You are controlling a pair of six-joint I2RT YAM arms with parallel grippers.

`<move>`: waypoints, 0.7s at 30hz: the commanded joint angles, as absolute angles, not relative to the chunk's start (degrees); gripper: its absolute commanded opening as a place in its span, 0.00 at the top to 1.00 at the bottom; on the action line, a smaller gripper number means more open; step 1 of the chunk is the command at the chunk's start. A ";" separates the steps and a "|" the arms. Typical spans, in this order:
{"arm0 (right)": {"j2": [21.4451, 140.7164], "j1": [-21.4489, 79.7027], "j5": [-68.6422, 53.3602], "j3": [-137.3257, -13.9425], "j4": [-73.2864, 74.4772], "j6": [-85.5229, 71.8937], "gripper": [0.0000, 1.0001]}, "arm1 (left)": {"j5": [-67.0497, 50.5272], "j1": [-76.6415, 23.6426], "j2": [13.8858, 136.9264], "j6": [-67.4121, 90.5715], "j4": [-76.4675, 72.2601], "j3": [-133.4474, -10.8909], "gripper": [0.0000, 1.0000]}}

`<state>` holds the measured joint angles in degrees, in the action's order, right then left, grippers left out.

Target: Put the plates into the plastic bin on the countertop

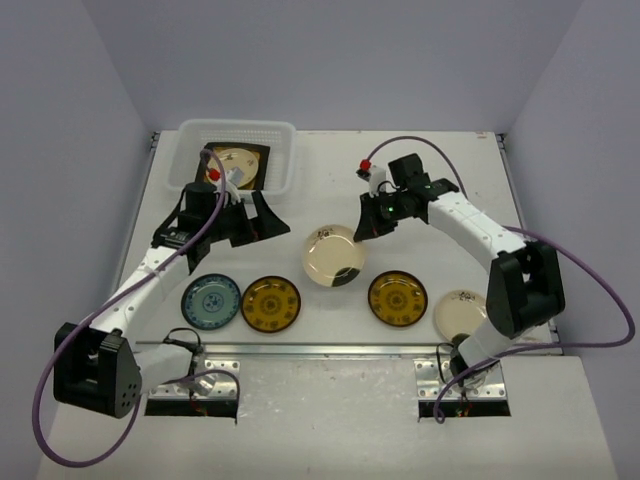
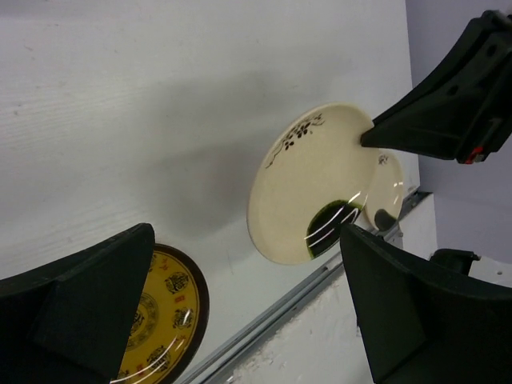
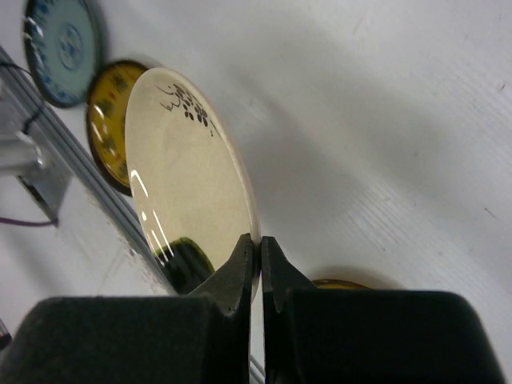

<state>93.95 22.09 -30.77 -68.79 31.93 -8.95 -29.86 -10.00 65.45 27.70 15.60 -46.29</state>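
A: Cream plate (image 1: 334, 255), black sprig and dark green patch on it, pinched at the very rim by the right gripper (image 3: 258, 250). Jaws closed thin on the edge, nothing more than that.

B: Tilted steeply, too. Sitting where?

A: Mid-table, just beyond the left yellow-brown plate (image 1: 271, 304) and the right yellow-brown plate (image 1: 398, 298), well apart from the plastic bin (image 1: 240, 127) at the far left corner. Lifted clear or resting on its low edge: cannot tell.

B: And the left gripper (image 1: 228, 228)?

A: Spread wide, holding nothing, hanging just in front of the bin.

B: Worth worrying about?

A: Yes. Glossy glaze and a grip on the lip alone: likely to swing or slide out on the way across. Could drop onto the table (image 1: 450, 170) and chip.

B: Anything else?

A: Left gripper right on the path to the bin. Risks a knock unless moved aside or used for a handover. Also one dark-rimmed square plate (image 1: 240, 165) in the bin already; needs a low, flat release to avoid a hard clack on top of it.

B: On the table besides?

A: Blue plate (image 1: 211, 301) at the left, second cream plate (image 1: 460, 315) near the right arm's base.
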 commanded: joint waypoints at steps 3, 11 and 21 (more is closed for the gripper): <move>87.99 21.67 -45.14 -71.11 19.85 -23.38 1.00 | -34.27 -14.53 70.51 31.33 5.50 -47.40 0.09; 86.10 20.33 -50.83 -67.71 11.46 -31.26 0.99 | -33.81 -17.37 76.43 32.11 4.95 -53.34 1.00; 77.66 8.59 -38.84 -53.76 9.71 -37.24 0.01 | -11.82 -2.66 79.93 37.13 13.12 -67.10 1.00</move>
